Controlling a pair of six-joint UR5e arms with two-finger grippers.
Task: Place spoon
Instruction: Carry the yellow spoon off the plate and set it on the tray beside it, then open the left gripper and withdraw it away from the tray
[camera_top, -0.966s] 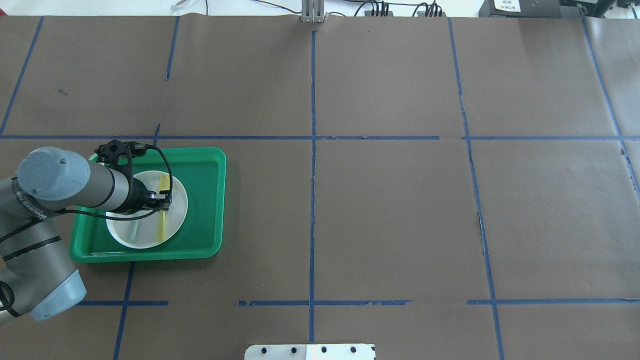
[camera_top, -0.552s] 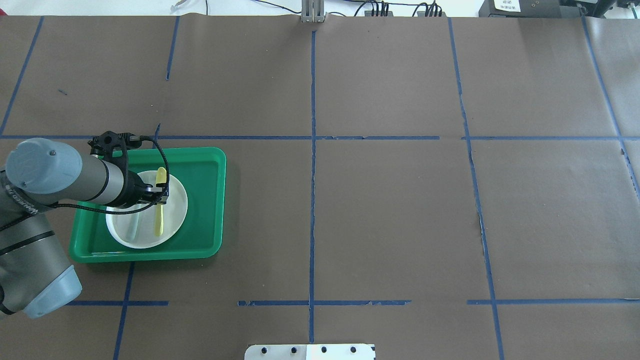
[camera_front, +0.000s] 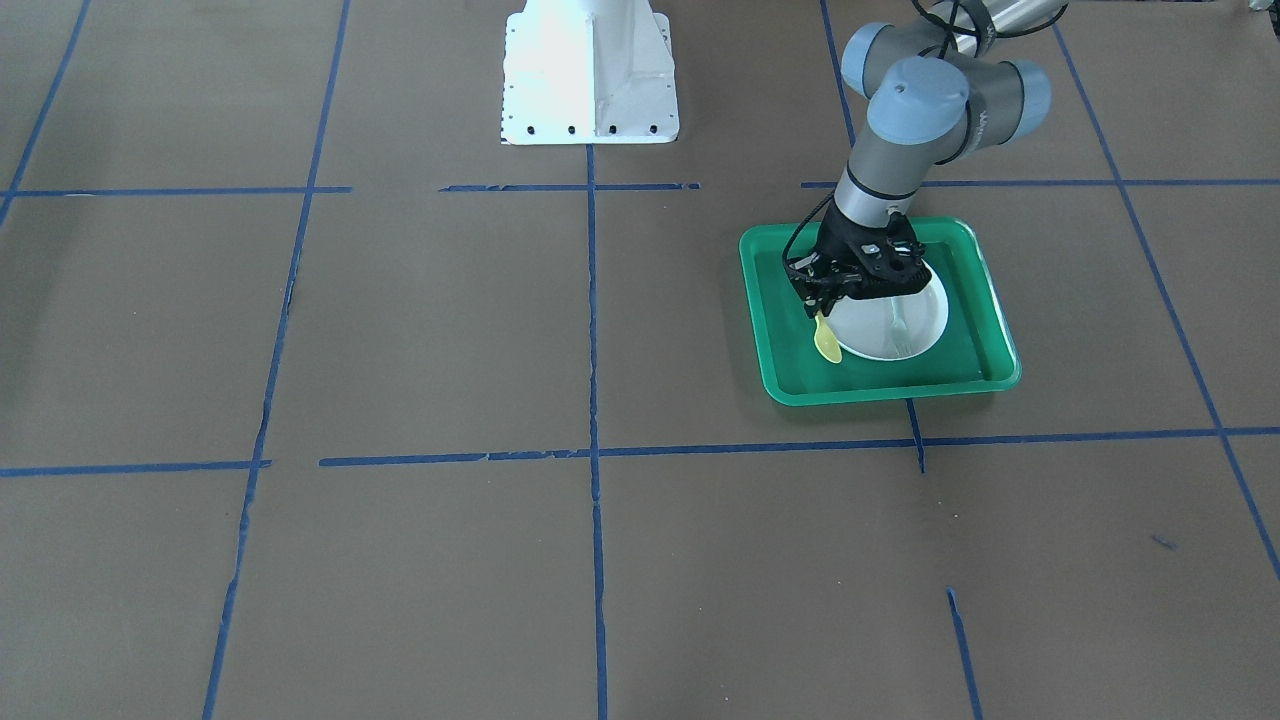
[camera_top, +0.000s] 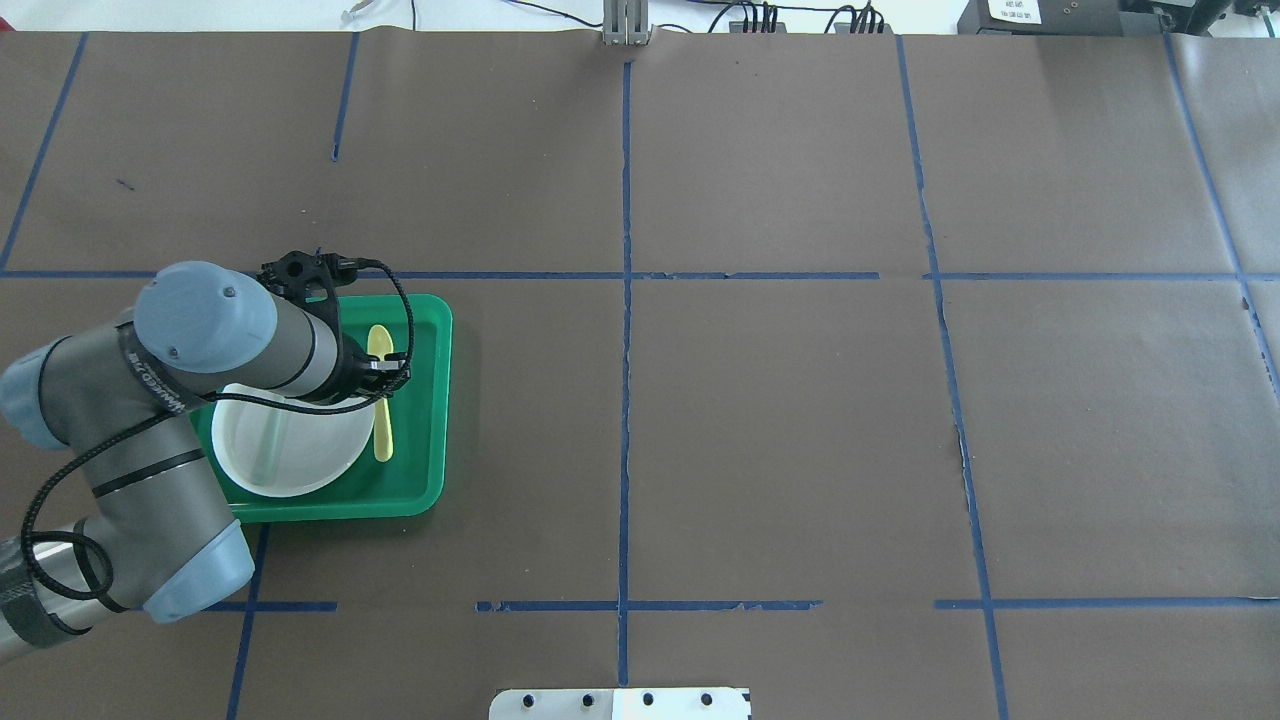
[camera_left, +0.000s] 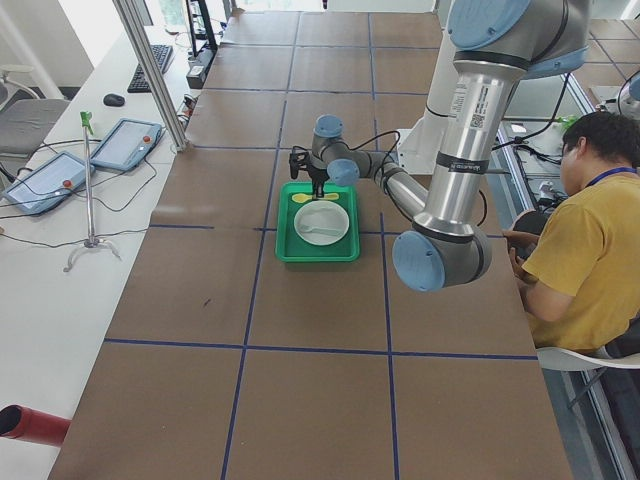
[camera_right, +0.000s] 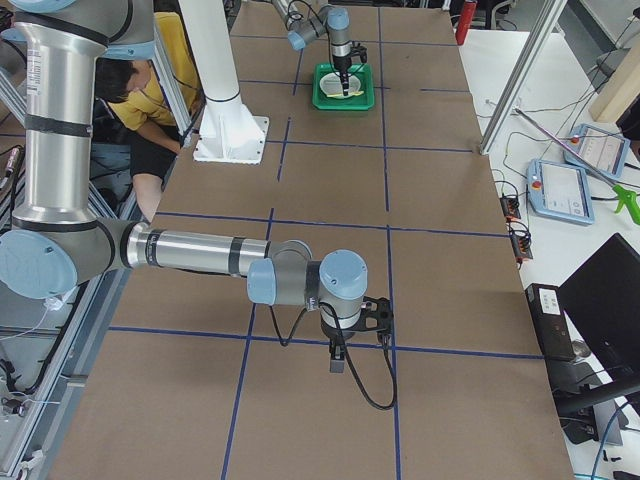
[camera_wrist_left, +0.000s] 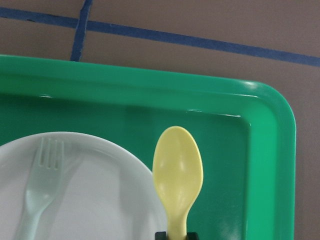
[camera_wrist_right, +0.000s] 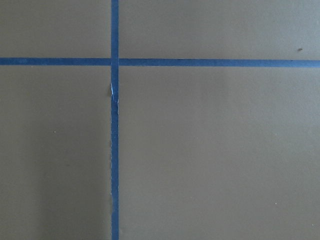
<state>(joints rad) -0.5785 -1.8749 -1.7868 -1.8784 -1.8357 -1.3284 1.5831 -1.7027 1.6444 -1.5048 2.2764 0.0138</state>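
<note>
Left wrist-mounted view: at the bottom edge, the left gripper (camera_wrist_left: 176, 235) pinches the slim handle of a small pale-yellow plastic spoon (camera_wrist_left: 178, 170). Its jaws are closed on the handle, and the oval bowl points away from the camera. Just beside the spoon, a round white plate (camera_wrist_left: 100, 200) carries a pale grey-green plastic fork (camera_wrist_left: 44, 172), tines toward the far rim. The spoon's bowl sits over the floor of the rectangular green plastic tray (camera_wrist_left: 125, 75), off the plate's edge; whether it touches the tray cannot be told. Beyond the tray's far rim lies brown paper (camera_wrist_left: 210, 20) crossed by blue tape (camera_wrist_left: 175, 37). The overhead view agrees: the spoon runs lengthwise between the plate and the tray's wall, gripped near the bowl. On this evidence the pick-up looks done and the spoon is off the plate. Setting it down and letting go are left, and the pictures do not show the intended spot. The right gripper (camera_right: 337, 362) hangs over the paper well apart from the tray; whether it is open or closed cannot be told.
</note>
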